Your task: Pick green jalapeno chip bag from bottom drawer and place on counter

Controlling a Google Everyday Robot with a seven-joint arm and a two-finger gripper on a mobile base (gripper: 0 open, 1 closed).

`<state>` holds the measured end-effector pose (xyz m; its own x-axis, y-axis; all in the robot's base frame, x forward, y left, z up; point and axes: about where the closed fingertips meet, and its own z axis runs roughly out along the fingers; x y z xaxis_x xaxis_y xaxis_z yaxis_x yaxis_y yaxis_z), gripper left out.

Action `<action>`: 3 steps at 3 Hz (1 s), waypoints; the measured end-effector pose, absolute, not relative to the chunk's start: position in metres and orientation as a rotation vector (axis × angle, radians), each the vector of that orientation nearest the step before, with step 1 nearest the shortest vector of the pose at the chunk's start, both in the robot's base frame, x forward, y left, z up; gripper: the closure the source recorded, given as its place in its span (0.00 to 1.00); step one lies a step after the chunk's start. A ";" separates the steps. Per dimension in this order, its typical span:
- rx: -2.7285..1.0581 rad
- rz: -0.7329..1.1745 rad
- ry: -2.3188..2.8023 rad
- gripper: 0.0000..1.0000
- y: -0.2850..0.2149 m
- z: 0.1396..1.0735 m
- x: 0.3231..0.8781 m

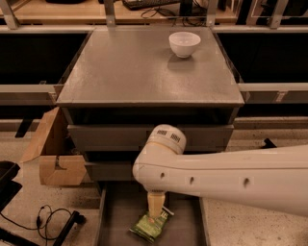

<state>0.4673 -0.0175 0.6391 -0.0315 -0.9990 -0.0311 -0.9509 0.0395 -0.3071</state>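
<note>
The green jalapeno chip bag [151,226] lies flat on the floor of the pulled-out bottom drawer [115,216] at the bottom of the camera view. My white arm reaches in from the right and bends down into the drawer. My gripper [155,211] points straight down right at the bag's top edge, mostly hidden behind the arm's elbow. The counter [130,67], the wide grey cabinet top, lies above the drawers.
A white bowl [185,43] stands at the counter's back right. An open cardboard box [53,153] sits left of the cabinet. Black cables [48,221] and dark gear lie on the floor at lower left. A wooden desk [72,9] runs behind.
</note>
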 end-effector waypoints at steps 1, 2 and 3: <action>-2.124 -0.156 1.982 0.00 0.024 0.547 0.454; -2.177 -0.079 1.998 0.00 0.042 0.462 0.444; -2.240 -0.123 2.007 0.00 0.040 0.390 0.458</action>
